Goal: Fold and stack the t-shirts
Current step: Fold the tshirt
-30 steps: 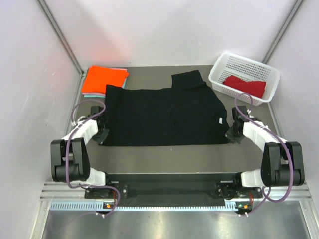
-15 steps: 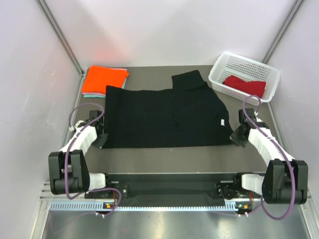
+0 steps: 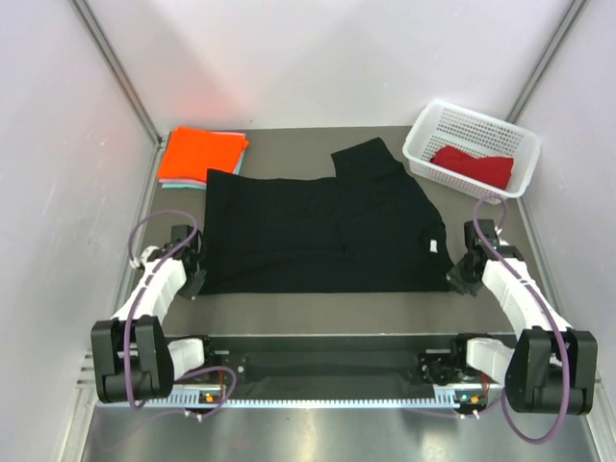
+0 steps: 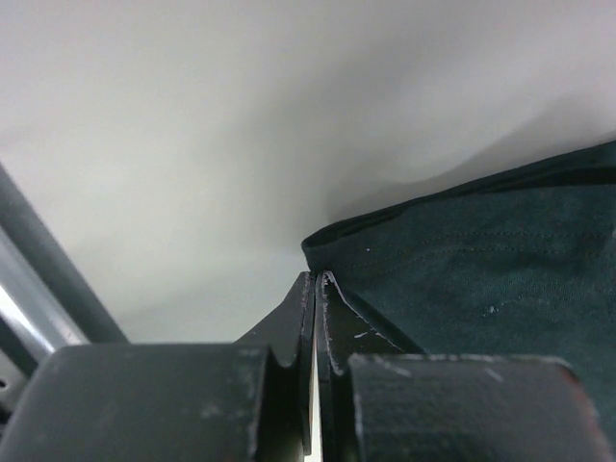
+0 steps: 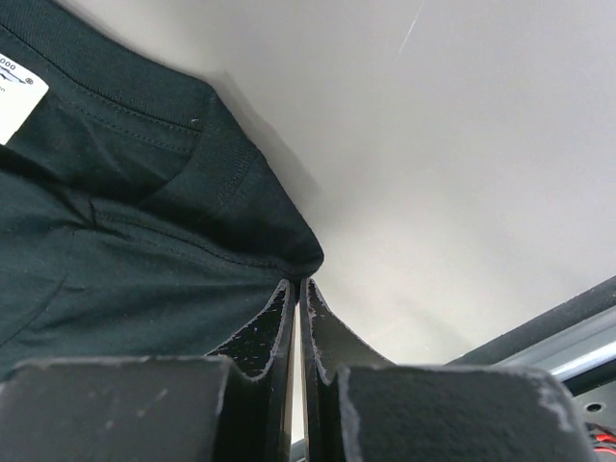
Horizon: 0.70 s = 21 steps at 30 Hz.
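A large black t-shirt (image 3: 318,231) lies spread flat across the middle of the table, one sleeve pointing to the back. My left gripper (image 3: 193,280) is shut on its near left corner (image 4: 332,252), and my right gripper (image 3: 460,280) is shut on its near right corner (image 5: 279,241). In both wrist views the jaws stand pressed together with the black hem at their tips. A folded orange t-shirt (image 3: 202,151) sits on a pale teal one (image 3: 178,184) at the back left. A dark red t-shirt (image 3: 472,164) lies in the basket.
The white mesh basket (image 3: 416,154) stands at the back right corner. Pale walls close in the table on the left, right and back. A metal rail (image 3: 318,397) runs along the near edge between the arm bases.
Both grippers have drawn back toward the near edge, pulling the black t-shirt's front hem with them. The shirt has slid nearer and lies flatter.
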{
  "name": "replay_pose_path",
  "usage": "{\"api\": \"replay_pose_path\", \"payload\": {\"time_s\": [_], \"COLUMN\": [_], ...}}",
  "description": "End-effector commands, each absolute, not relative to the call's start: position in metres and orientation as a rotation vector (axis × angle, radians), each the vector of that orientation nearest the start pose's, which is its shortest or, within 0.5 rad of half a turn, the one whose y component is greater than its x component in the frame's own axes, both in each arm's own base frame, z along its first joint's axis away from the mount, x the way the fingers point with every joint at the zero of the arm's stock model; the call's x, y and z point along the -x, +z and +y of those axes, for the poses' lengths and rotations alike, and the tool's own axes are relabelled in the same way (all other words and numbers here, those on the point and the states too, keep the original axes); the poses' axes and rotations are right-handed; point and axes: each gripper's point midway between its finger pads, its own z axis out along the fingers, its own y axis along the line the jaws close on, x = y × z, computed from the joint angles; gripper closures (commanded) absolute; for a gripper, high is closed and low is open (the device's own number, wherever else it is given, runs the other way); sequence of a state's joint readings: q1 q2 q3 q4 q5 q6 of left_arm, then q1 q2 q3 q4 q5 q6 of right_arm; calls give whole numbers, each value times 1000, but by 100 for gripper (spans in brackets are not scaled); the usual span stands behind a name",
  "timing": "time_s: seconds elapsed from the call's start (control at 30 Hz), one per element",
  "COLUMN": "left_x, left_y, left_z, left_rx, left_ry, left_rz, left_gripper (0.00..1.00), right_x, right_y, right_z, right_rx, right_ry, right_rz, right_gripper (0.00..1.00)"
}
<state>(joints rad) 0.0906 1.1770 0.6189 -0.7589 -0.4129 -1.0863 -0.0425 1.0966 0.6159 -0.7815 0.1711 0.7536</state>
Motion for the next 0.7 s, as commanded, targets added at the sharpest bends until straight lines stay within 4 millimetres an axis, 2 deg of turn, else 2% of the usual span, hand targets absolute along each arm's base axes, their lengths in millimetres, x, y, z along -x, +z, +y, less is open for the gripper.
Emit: {"api": "replay_pose_path", "payload": {"time_s": [0.0, 0.17, 0.2, 0.23, 0.27, 0.33, 0.4, 0.43, 0.57, 0.63, 0.67], "left_x": [-182, -167, -169, -177, -180, -211, -225, -226, -236, -251, -269], "left_y": [34, 27, 27, 27, 29, 40, 57, 63, 92, 103, 107], "left_z": [62, 58, 57, 58, 59, 57, 60, 65, 81, 80, 71], "left_rx": [1610, 1675, 1663, 1639, 1634, 1554, 1496, 1475, 1427, 1333, 1279], "left_ry": [431, 452, 440, 422, 422, 310, 294, 325, 386, 343, 237], "left_rz": [2199, 2201, 2208, 2203, 2201, 2193, 2184, 2170, 2093, 2108, 2109], "left_gripper": [100, 100, 97, 93, 82, 80, 77, 76, 73, 74, 74], "right_x": [-183, -179, -180, -181, -182, -186, -186, -187, -187, -191, -192], "right_y": [40, 38, 38, 39, 40, 40, 39, 41, 47, 54, 57], "right_z": [-19, -17, -16, -16, -16, -16, -19, -22, -27, -28, -28], "right_rx": [-1153, -1171, -1173, -1176, -1180, -1168, -1157, -1156, -1161, -1156, -1154], "right_ry": [-135, -126, -118, -115, -114, -106, -133, -158, -202, -193, -189], "right_rz": [2551, 2557, 2551, 2546, 2543, 2541, 2551, 2545, 2540, 2519, 2508], "right_gripper": [100, 100, 100, 100, 99, 99, 99, 98, 85, 81, 80]}}
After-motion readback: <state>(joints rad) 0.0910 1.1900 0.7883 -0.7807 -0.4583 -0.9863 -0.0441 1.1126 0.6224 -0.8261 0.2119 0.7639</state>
